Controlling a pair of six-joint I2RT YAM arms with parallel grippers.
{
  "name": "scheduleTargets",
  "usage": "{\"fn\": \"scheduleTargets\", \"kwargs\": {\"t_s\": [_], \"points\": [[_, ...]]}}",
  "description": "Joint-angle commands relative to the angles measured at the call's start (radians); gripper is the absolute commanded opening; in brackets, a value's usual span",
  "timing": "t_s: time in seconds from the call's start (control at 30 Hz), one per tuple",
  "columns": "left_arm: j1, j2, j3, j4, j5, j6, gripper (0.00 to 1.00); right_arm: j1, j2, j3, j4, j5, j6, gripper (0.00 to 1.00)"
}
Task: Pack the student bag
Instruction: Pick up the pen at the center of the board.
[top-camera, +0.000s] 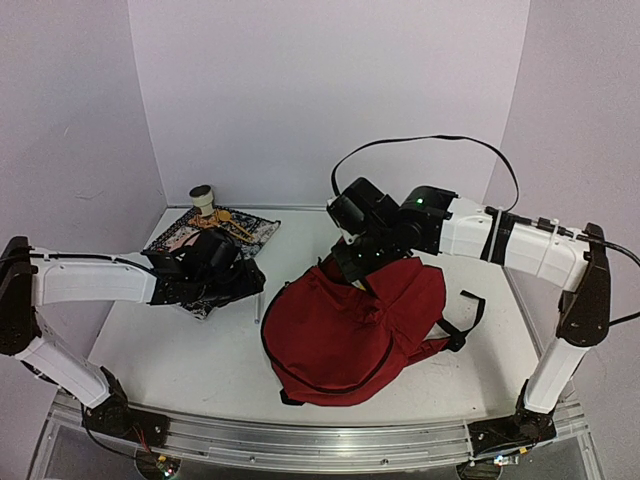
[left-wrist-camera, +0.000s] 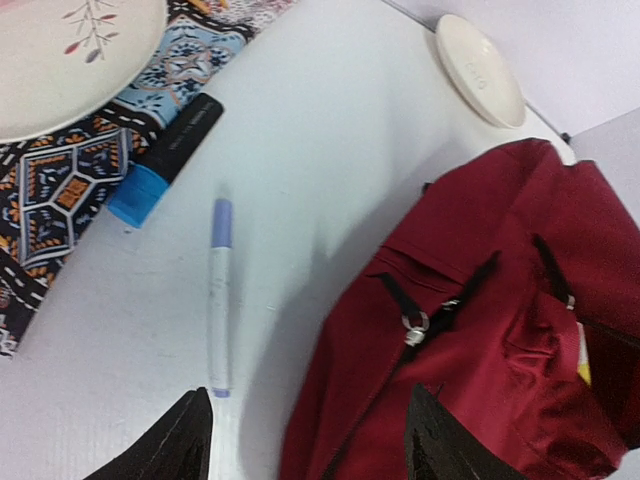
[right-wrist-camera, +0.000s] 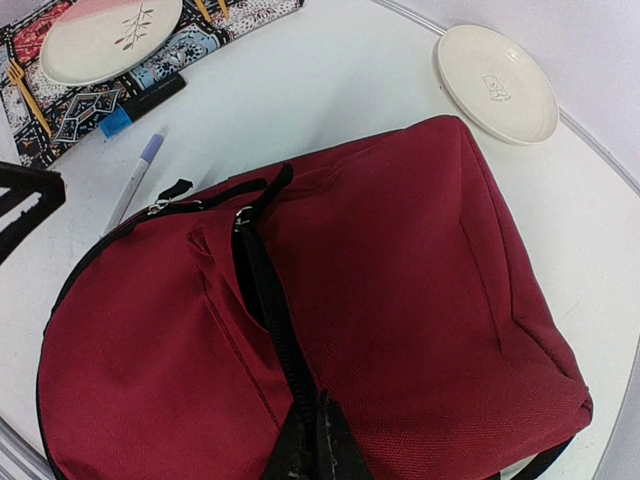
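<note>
The left tool (left-wrist-camera: 308, 402) hangs with its two fingers spread wide and nothing held between them. In the left wrist view, bare table (left-wrist-camera: 330, 120) shows in the gap. The student bag (left-wrist-camera: 500, 320) lies just ahead and to the right, and its dark-red side reaches the right-hand finger. A black zipper line with a metal ring pull (left-wrist-camera: 415, 325) runs across that near side. A pale blue pen (left-wrist-camera: 220, 290) lies on the table just off the left-hand finger, apart from the bag. Beyond it, a black marker with a blue cap (left-wrist-camera: 168, 158) rests against the edge of a patterned mat (left-wrist-camera: 50, 190), which carries a cream plate (left-wrist-camera: 60, 50). A small white dish (left-wrist-camera: 480, 68) sits on the table past the bag's far end.

The right tool (right-wrist-camera: 318, 420) is pressed together at the top of the bag, pinching a black strap (right-wrist-camera: 262, 290) that runs straight into its tips. The bag spreads out beneath and ahead of it.

From the top view the bag sits on the table, centre-right, directly under the right tool and just to the right of the left one.
</note>
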Motion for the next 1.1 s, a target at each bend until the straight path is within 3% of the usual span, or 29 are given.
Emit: {"fn": "scheduleTargets", "kwargs": {"t_s": [0.0, 0.23, 0.7, 1.07], "points": [[0.050, 0.061, 0.072, -0.115, 0.028, 0.105, 0.67, 0.012, -0.052, -0.006, -0.003, 0.009, 0.000, 0.00], [0.102, 0.270, 0.231, -0.248, 0.069, 0.228, 0.66, 0.011, -0.059, -0.007, -0.003, 0.001, 0.002, 0.00], [0.121, 0.547, 0.473, -0.361, 0.076, 0.332, 0.41, 0.011, -0.054, 0.005, -0.003, -0.012, 0.001, 0.00], [0.122, 0.629, 0.515, -0.462, 0.054, 0.346, 0.28, 0.012, -0.045, 0.009, -0.003, -0.014, -0.001, 0.00]]}}
